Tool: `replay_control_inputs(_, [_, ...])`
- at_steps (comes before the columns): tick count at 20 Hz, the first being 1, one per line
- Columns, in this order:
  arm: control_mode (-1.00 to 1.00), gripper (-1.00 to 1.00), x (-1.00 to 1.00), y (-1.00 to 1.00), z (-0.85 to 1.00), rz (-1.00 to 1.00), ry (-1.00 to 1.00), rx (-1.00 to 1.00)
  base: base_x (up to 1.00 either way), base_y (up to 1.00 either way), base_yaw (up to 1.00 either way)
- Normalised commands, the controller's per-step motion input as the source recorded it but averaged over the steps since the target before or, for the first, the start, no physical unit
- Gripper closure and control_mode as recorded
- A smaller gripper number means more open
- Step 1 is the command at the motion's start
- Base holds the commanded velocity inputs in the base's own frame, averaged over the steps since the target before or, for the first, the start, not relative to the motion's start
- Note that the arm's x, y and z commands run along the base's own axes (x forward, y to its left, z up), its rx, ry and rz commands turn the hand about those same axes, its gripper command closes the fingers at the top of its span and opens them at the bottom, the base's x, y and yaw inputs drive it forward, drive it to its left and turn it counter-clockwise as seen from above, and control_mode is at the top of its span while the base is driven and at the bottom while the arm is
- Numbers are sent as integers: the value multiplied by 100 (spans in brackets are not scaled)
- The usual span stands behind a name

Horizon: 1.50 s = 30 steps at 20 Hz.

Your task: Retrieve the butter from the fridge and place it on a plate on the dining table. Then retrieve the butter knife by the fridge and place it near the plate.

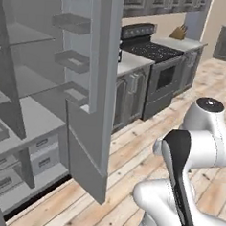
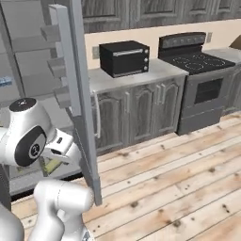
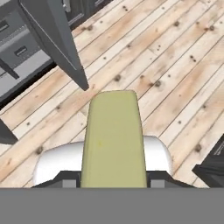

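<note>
Pincer is part-closed on the pale yellowish-olive rectangular butter stick; in the hand view the stick juts out between the two dark finger tips and points down at the pale wood-plank floor. Grip looks centred and the stick sits straight in the jaws. In the right base view a sliver of the same yellow shows under the white arm's wrist, low and just beside the open door.

Butter is out of the tall grey fridge, held clear of its shelves. The grey fridge door stands wide open right next to the arm, its lower corner close in the hand view.

Farther off: a grey-topped counter with a black toaster oven, then a dark range with a black cooktop. A knife block sits beyond the range in the left base view.

Step in hand, as I judge it: carry the butter to the plate on the dining table. Advice:
- hold the grip as is, no re-squeeze, soft stick could deform
- swing the wrist away from the door edge before the base turns
- keep the arm tucked while driving
- level the stick before lowering to the plate

Risk: clipping the door corner.
</note>
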Motion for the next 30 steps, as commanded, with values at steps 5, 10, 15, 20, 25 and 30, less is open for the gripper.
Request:
replay_control_inputs(5, [100, 100, 0, 0, 0, 0, 0, 0, 0, -55, -85])
replay_control_inputs(10, [100, 100, 0, 0, 0, 0, 0, 0, 0, -54, -85])
replay_control_inputs(15, [100, 100, 0, 0, 0, 0, 0, 0, -6, -53, -77])
replay_control_inputs(20, [100, 100, 0, 0, 0, 0, 0, 0, -23, -34, -51])
replay_control_inputs(25, [100, 100, 0, 0, 0, 0, 0, 0, -63, -88, -2])
replay_control_inputs(30, [100, 100, 0, 0, 0, 0, 0, 0, -26, -100, 22])
